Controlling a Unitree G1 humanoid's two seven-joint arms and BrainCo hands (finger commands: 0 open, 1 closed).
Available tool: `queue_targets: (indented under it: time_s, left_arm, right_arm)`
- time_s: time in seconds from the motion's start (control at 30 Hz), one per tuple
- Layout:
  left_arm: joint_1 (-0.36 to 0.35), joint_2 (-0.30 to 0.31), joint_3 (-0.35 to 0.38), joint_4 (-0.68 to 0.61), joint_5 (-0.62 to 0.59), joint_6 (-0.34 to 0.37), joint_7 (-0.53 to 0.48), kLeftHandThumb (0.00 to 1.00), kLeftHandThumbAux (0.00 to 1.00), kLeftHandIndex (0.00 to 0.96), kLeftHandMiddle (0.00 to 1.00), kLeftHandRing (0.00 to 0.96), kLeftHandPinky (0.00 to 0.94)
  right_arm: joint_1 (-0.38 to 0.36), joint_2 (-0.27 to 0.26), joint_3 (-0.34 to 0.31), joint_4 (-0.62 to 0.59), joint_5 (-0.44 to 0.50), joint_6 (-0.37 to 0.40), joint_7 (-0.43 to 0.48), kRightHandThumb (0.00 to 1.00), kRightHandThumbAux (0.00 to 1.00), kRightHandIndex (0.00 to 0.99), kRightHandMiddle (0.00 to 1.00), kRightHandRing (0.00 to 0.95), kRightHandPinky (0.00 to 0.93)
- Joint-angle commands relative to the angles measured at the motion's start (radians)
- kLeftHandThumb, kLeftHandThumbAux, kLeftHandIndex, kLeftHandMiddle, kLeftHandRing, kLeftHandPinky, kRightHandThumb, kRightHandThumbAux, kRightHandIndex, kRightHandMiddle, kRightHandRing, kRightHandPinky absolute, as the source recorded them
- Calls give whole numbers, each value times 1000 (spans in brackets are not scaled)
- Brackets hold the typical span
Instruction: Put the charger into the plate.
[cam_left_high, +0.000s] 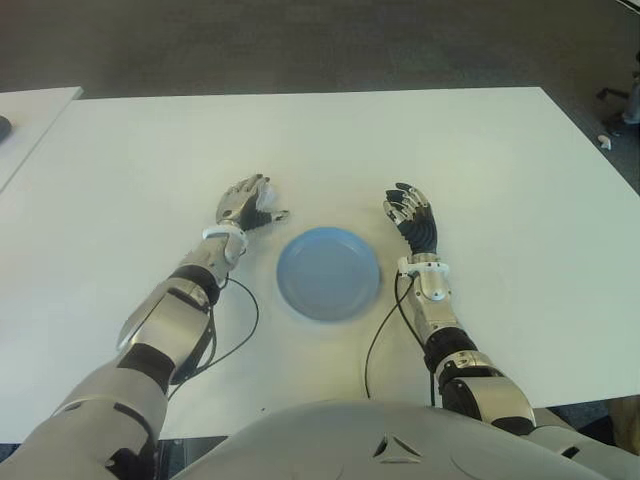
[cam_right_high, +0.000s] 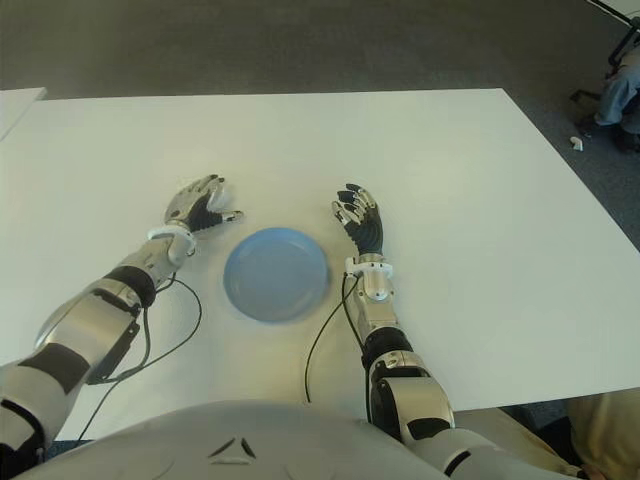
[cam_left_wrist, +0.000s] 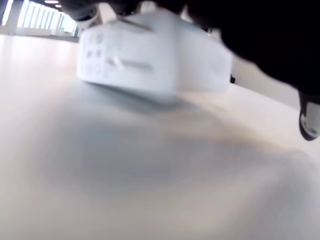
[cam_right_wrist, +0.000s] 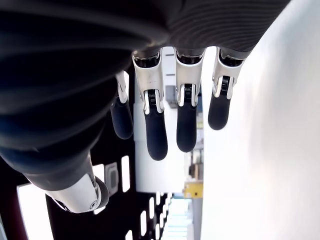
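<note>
the charger (cam_left_wrist: 150, 55) was mostly hidden in the eye views, only a sliver of white showing under the left hand (cam_left_high: 247, 204); the left wrist view showed it close and blurred, a white block sitting on the bench (cam_left_high: 480, 150) with dark fingers over its top; the fingers were curled over it, though whether they truly clamped it was hard to make out; it lay just beside the blue plate (cam_left_high: 328, 272), on the plate's left and slightly farther from the robot, outside the rim; the plate held nothing; the right hand (cam_left_high: 410, 213) showed on the plate's right, near it, its fingers (cam_right_wrist: 186, 122) loosely extended and grasping nothing; it was held clear of the bench; dark cables (cam_left_high: 240, 335) trailed from both forearms across the white bench; a second white bench (cam_left_high: 25, 110) was cut off at the far left; the floor (cam_left_high: 300, 45) beyond was dark grey carpet; at the far right edge a person's leg (cam_right_high: 615, 90) was cut off by the frame, with a small white object (cam_left_high: 604, 142) on the floor nearby, too small to identify.
</note>
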Motion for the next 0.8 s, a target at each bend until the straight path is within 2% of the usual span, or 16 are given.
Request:
queue_targets:
  time_s: [0.03,0.1,0.13,0.23,0.33,0.5,0.63,0.8]
  left_arm:
    - [96,-24,-39,57,55,86,192,311,362,317,515,552,652]
    - [101,-24,-59,64,76,104,245,344,359,356,576,608,718]
    - [103,-24,-67,66,85,111,264,354,354,417,634,652,756]
    - [105,-22,-100,70,122,140,343,356,348,531,737,741,823]
    - [103,-19,-125,72,147,163,390,349,354,621,794,790,856]
    - [103,-7,-147,76,163,164,398,343,395,713,838,826,863]
    - [105,-3,-151,76,162,150,400,351,427,741,845,833,858]
    - [113,7,-153,74,155,114,414,376,462,767,843,836,850]
  right_arm:
    - [224,-5,-28,127,27,64,21,0,688,231,350,292,257]
    - [225,-5,-29,125,28,66,25,0,683,230,349,291,258]
    - [226,-5,-30,124,28,68,27,0,678,231,348,290,256]
    - [229,-2,-31,121,30,66,33,0,673,231,345,285,248]
    - [231,1,-34,118,34,59,39,0,671,227,344,283,242]
    - [234,3,-41,112,42,63,53,0,662,215,346,287,250]
    - [235,4,-46,113,46,65,64,0,641,204,343,284,223]
    - [236,8,-57,115,56,61,86,0,637,202,346,288,244]
